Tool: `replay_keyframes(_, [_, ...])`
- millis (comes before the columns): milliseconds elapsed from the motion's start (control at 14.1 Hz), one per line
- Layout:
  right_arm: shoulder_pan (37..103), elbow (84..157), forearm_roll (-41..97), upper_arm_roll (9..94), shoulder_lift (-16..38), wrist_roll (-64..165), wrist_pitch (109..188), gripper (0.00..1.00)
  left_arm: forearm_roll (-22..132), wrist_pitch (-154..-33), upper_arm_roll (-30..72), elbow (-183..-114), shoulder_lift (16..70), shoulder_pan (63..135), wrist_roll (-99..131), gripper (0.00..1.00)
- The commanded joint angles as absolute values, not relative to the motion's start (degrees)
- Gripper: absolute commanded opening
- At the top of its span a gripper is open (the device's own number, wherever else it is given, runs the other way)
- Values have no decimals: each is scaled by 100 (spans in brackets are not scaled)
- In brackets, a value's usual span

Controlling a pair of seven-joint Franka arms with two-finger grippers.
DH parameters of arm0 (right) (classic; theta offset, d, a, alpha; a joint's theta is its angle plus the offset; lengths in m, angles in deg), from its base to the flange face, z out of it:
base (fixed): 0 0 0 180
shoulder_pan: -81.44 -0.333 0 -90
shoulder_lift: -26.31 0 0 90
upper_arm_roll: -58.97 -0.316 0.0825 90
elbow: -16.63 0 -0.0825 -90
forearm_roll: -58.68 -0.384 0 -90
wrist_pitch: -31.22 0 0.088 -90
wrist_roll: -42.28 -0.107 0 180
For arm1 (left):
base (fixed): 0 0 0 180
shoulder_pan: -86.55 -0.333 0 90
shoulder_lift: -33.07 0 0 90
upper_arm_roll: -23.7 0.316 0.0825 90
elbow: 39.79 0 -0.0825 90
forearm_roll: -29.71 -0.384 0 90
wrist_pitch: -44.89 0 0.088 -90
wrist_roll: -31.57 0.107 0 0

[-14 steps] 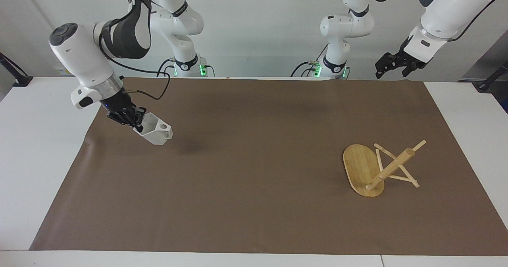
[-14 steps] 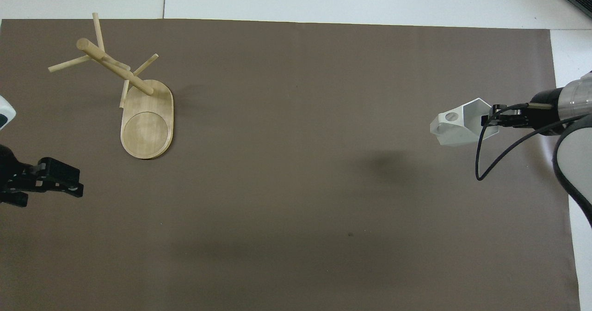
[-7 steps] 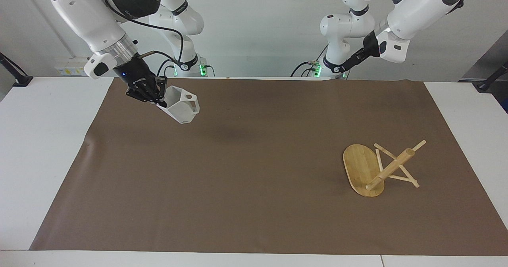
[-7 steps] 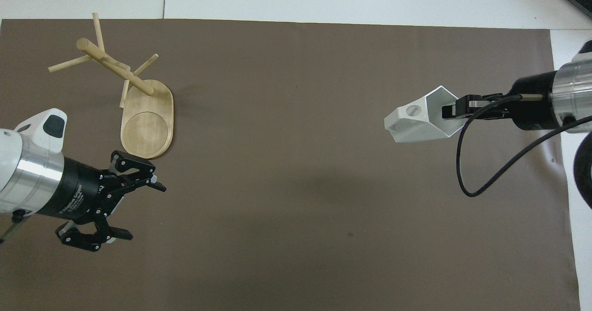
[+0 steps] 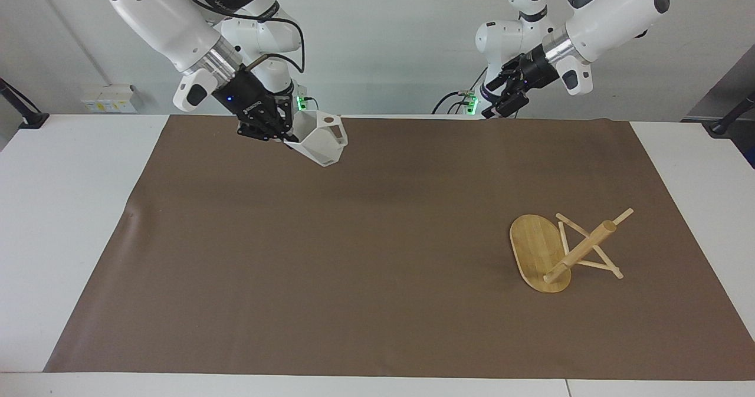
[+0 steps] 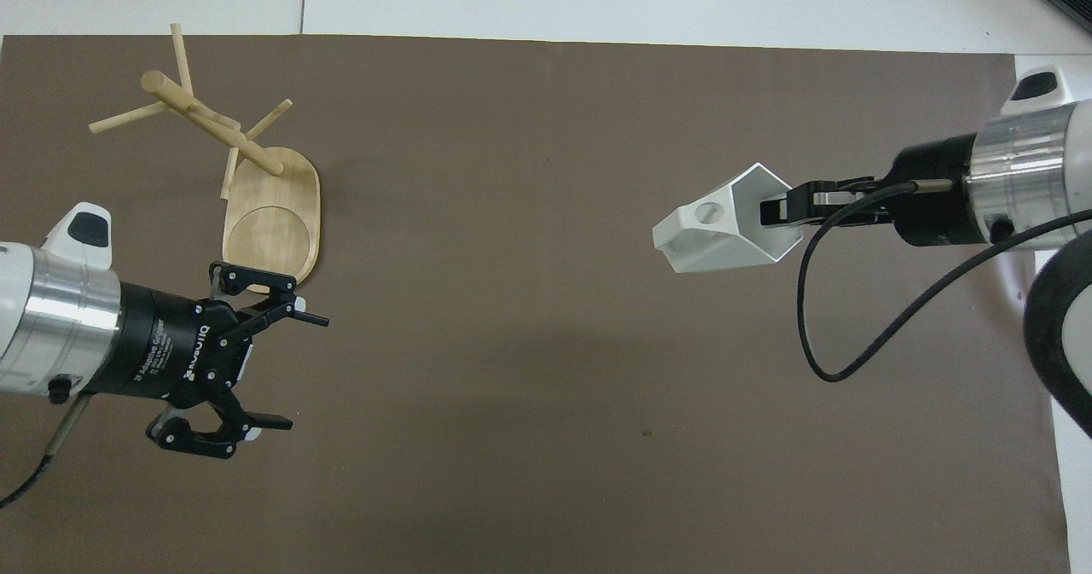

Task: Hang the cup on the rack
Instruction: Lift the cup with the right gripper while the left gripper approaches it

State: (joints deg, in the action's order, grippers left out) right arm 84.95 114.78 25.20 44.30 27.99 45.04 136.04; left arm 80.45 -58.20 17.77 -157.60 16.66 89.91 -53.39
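The right gripper (image 5: 283, 136) is pinched shut on the rim wall of the cup (image 5: 321, 138), carrying it tilted in the air over the brown mat (image 5: 330, 255) at the right arm's end of the table (image 5: 65, 208). The cup juts out from the fingertips toward the middle of the table, its blocky handle with the round hole on the side away from the gripper. It looks small, stiff and light, but a matte wall held by one edge could pivot in the grip, so I would judge slow turns wise; the free handle is the part that must meet a peg. The rack (image 5: 560, 249) stands on the mat at the left arm's end, well apart from the cup, its thin pegs crossing the thick post; it looks light enough to slide or tip if nudged. The left gripper (image 6: 256, 369) hangs spread wide and holds nothing, high above the table, too far from the rack's oval base to steady the rack. The mat between cup and rack is flat and bare, leaving plenty of room.
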Motion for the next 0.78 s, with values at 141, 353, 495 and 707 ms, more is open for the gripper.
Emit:
replay_keyframes(141, [8557,11515,2361,3692,2878,3536,14265,0,9200,-6681,1790,-16354,1521,9032,-5676,100])
replay_keyframes(353, [8557,11568,2361,3383,2878,2946,14776,0,9465,-6988,1781,-16363,1689,9339,-5676,100])
replay_keyframes(495, [8557,11585,2361,3287,2869,2883,14803,0,9580,-7068,1781,-16355,1724,9419,-5668,100])
replay_keyframes(707, [8557,11690,1749,3198,2860,2883,14838,0,9712,-7121,1781,-16267,1795,9524,-5668,100])
